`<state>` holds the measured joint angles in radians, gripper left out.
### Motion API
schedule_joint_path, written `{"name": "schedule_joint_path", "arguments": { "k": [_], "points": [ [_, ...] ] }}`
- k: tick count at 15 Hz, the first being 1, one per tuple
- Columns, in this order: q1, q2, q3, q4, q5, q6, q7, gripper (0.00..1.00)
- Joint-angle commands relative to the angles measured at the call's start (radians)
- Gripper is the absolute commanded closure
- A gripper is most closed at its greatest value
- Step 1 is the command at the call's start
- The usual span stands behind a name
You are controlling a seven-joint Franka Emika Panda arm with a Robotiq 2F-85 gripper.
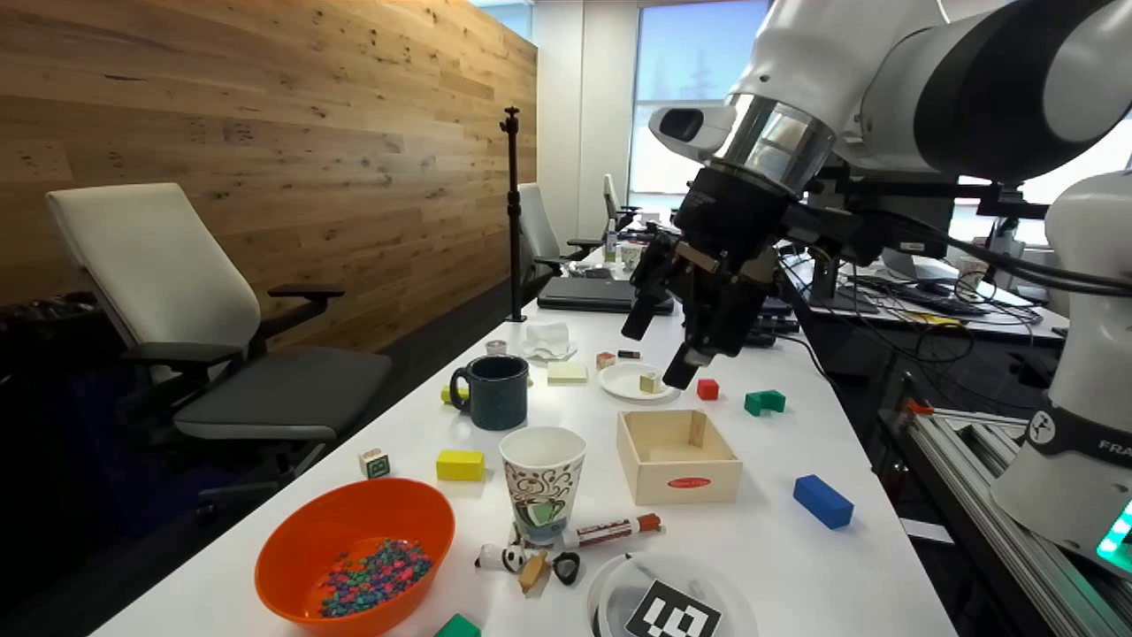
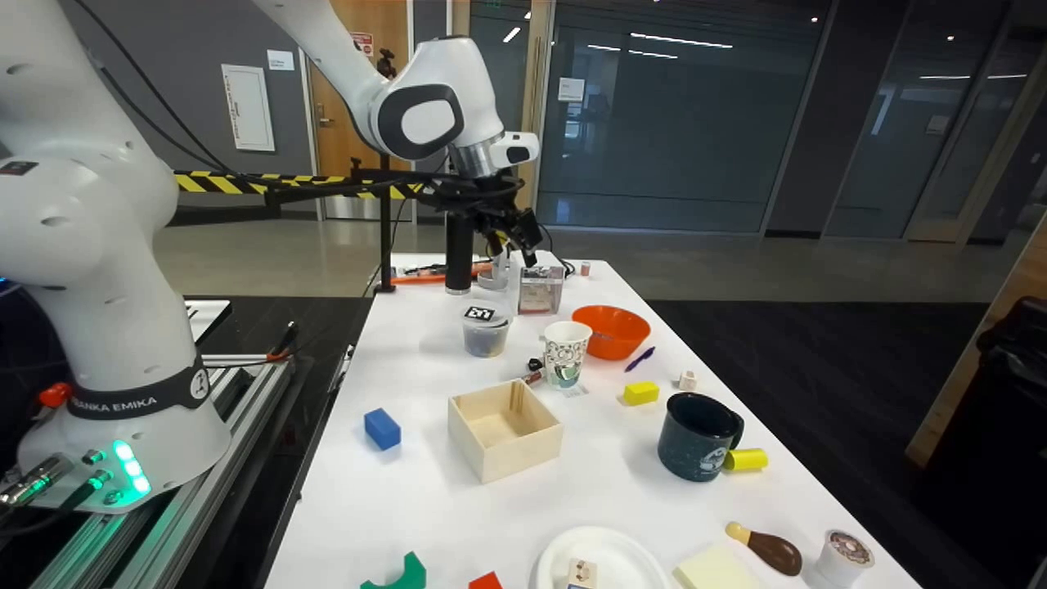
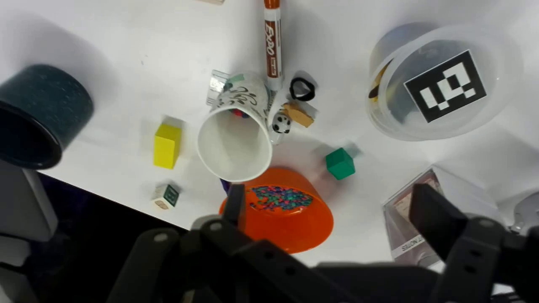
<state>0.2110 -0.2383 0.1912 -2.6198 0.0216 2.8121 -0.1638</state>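
Over the white desk (image 1: pixel 822 579), our black gripper (image 3: pixel 329 204) hangs spread, empty; we judge a misaligned descent could topple the patterned white paper cup (image 1: pixel 544 482) near the round orange plastic bowl (image 1: pixel 354 509).

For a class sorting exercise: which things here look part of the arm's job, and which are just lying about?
Probably the job, seen near the open fingers in the wrist view:
orange bowl
coloured pieces inside it
paper cup

Seemingly just lying about:
dark mug
yellow block
marker
wooden box
blue block
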Motion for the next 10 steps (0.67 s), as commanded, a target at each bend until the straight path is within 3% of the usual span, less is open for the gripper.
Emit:
{"name": "schedule_joint_path", "arguments": {
  "k": [1, 6, 10],
  "points": [
    [-0.007, -0.167, -0.048, -0.108, 0.037, -0.023, 0.079, 0.00],
    [0.100, -0.317, -0.219, -0.148, 0.206, -0.274, -0.065, 0.00],
    [0.062, -0.440, -0.249, -0.151, 0.209, -0.556, -0.064, 0.00]
  ]
}}
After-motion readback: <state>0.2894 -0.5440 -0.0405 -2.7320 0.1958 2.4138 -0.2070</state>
